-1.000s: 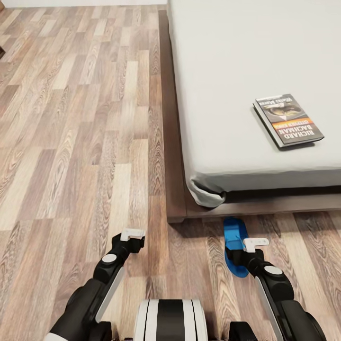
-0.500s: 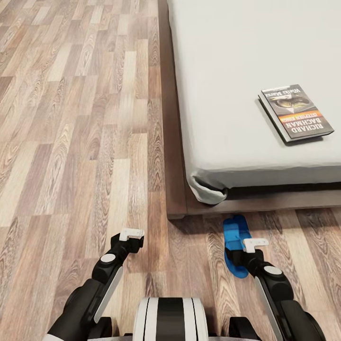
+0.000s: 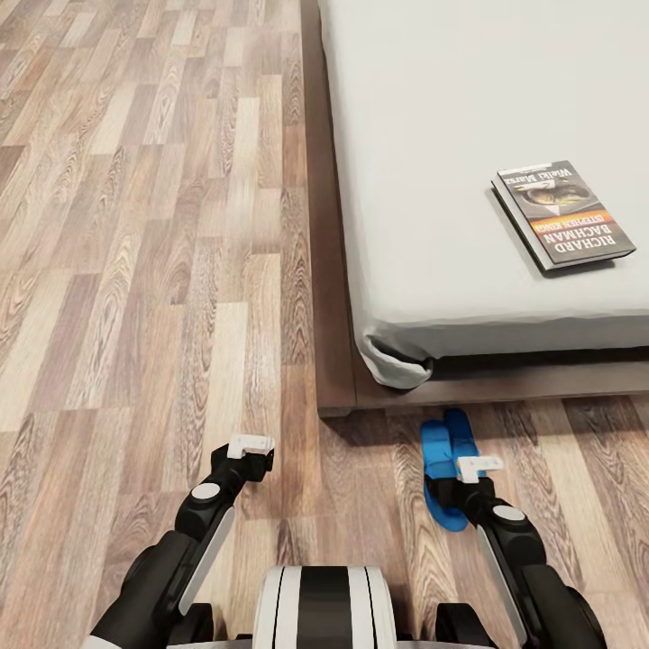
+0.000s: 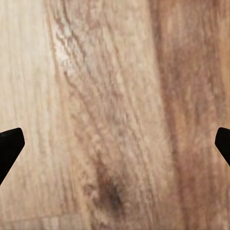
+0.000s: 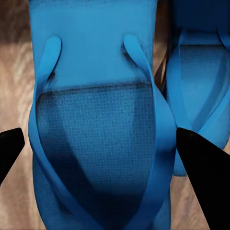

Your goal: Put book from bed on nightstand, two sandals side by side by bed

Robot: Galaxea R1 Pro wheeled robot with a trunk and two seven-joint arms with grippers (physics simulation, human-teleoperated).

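Right gripper (image 3: 468, 468), fingertips flanking one sandal, has shifted left beside the other. Left gripper (image 3: 250, 444) apart over floor (image 3: 135, 270). Book (image 3: 564, 214) on bed (image 3: 433, 135).

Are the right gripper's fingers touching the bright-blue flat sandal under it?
Cannot tell. In the right wrist view the fingertips flank the bright-blue flat sandal, overlapping its edges; no contact or gap shows plainly.

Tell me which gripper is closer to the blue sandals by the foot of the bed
The right gripper. Its fingers flank one blue sandal, next to the other on the floor. The left gripper hangs over bare floor, well off to the left of them.
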